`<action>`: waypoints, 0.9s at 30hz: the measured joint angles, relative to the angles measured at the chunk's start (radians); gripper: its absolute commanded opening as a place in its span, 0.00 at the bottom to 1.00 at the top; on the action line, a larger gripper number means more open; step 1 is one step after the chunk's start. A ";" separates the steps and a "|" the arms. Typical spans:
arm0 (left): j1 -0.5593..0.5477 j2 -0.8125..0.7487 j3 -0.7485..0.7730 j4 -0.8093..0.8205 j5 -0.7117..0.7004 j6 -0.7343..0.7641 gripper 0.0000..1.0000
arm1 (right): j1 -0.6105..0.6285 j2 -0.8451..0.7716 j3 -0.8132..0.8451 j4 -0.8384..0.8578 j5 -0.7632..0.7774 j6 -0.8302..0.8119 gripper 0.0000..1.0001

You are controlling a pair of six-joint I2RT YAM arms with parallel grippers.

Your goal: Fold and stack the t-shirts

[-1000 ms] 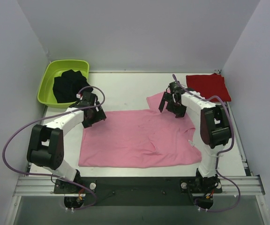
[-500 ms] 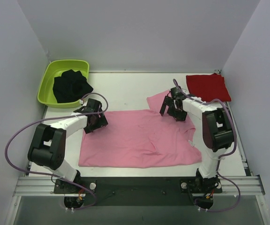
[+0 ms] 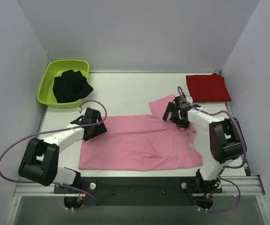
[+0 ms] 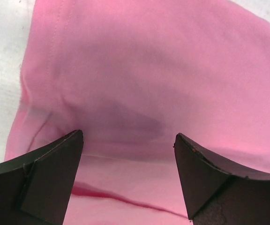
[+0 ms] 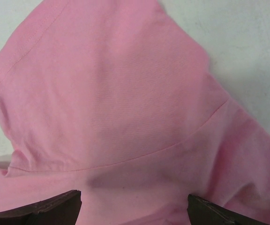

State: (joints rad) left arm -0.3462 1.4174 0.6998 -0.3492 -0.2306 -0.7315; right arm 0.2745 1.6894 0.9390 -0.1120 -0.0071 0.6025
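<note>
**Soft pink cloth, two wide-open grippers: pinch at the seams and hems**

At the upper left of the overhead view, the lime green tub (image 3: 45,89) is sitting with a dark cloth (image 3: 71,86) bunched inside it; you are leaving that alone.

Just right of it, your left gripper (image 3: 96,131) is hovering low over the pink t-shirt's upper left corner, fingers spread wide and holding nothing. In the left wrist view, the left gripper (image 4: 128,136) is framing a stitched hem and a shallow crease.

The pink t-shirt (image 3: 139,140) is lying spread across the centre of the white table (image 3: 125,91), mostly flat, with soft ripples running through the middle. I am judging it as light, limp knit: it is going to sag and drape when lifted, not hold a shape. So you are looking for a doubled edge, a hem or a seam, where a pinch gets more than one thin layer.

Further right, your right gripper (image 3: 175,116) is poised over the sleeve that is sticking up toward the top of the frame, jaws likewise fully apart and empty. The right wrist view is showing the curved sleeve seam just ahead of the fingertips, matte and finely woven; that is a fair place to bite.

At the upper right, the red t-shirt (image 3: 207,86) is resting as a neat folded square, well apart from the pink one.
</note>
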 measured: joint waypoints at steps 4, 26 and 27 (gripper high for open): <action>-0.006 -0.056 -0.040 -0.026 0.000 -0.008 0.89 | 0.008 -0.053 -0.058 -0.001 0.000 0.006 1.00; 0.028 0.037 0.308 -0.195 -0.054 0.012 0.89 | 0.103 -0.103 0.187 -0.232 0.064 -0.009 1.00; 0.038 0.058 0.325 -0.197 -0.053 0.013 0.89 | 0.108 -0.103 0.202 -0.237 0.067 -0.011 1.00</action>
State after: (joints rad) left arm -0.3084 1.4757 1.0248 -0.5461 -0.2840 -0.7181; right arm 0.3824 1.5860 1.1408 -0.3492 0.0597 0.5915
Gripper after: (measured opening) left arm 0.892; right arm 0.999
